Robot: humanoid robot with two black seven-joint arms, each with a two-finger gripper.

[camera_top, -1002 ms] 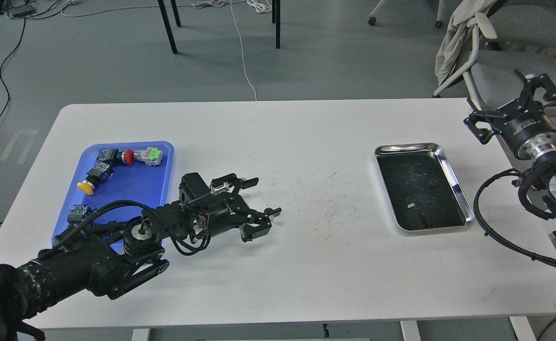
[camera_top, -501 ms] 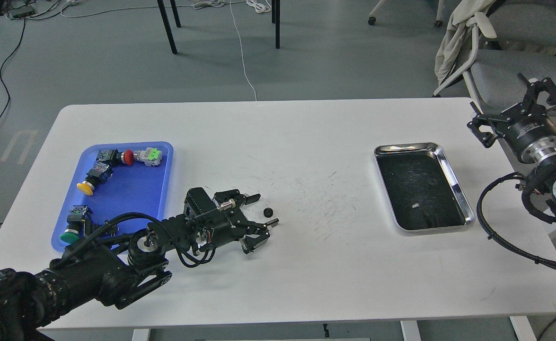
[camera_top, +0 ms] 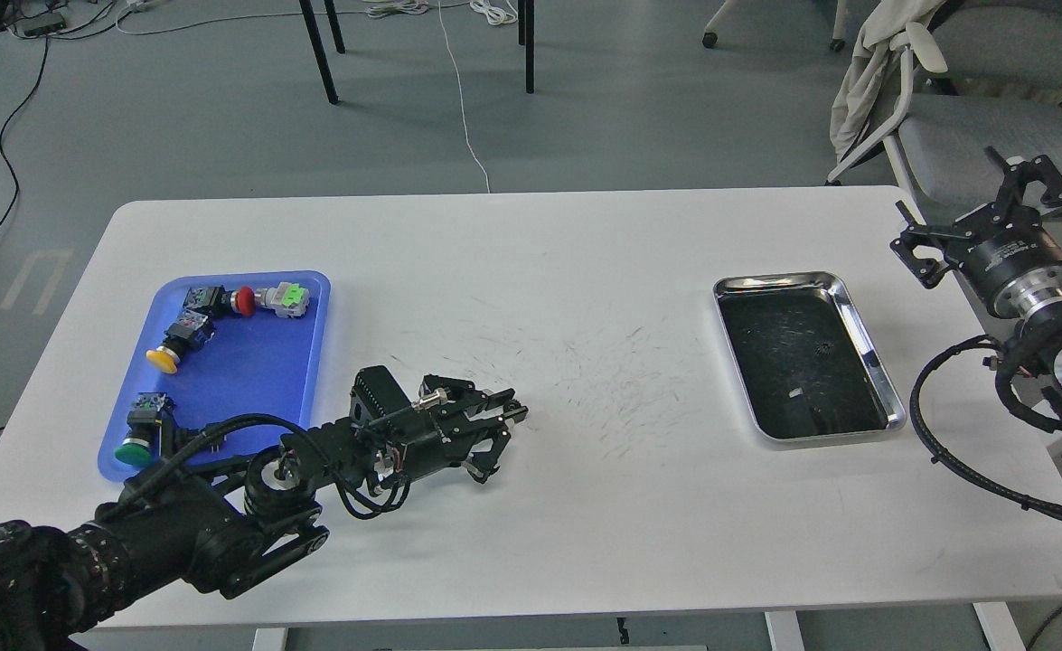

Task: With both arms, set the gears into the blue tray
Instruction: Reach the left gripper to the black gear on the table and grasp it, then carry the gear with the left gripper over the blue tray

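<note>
My left gripper lies low over the white table, just right of the blue tray. Its fingers have come together where one small black gear lay, and that gear is now hidden between the fingertips. A second gear shows as a tiny dark ring inside the shiny steel tray on the right. My right gripper hangs open and empty off the table's far right edge, above and to the right of the steel tray.
Several coloured push-button switches lie in the blue tray, among them a red one, a yellow one and a green one. A grey chair stands behind the right arm. Scuff marks cover the table's middle.
The left gripper sank toward the table and its fingers closed around the gear that lay free between them half a second ago. The right gripper drifted slightly right.
</note>
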